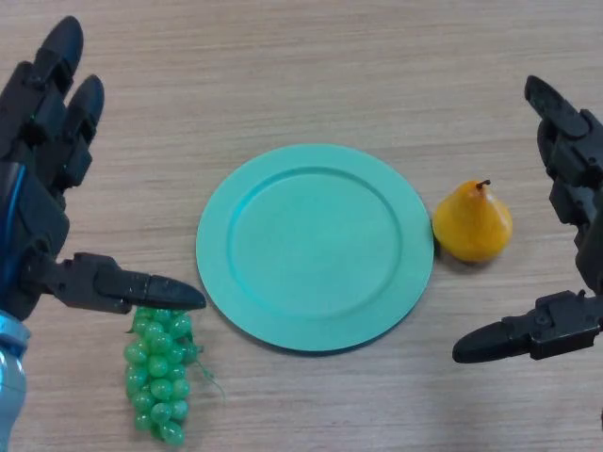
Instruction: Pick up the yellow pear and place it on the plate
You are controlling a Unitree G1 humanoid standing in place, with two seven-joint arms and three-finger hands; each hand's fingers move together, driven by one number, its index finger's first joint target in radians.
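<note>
Since the pear point(473, 224) sits upright on the desk point(301, 66) touching the plate point(316, 247) rim at its 3 o'clock, bring the spread, empty right hand point(556, 235) in from 3 o'clock around its belly; left hand point(47, 188) idles spread at 9, both palms cropped.

Matt wood-grain table point(311, 56), smooth matt plate point(316, 247), glossy plastic-looking grapes point(158, 374), smooth pear point(473, 224).
</note>
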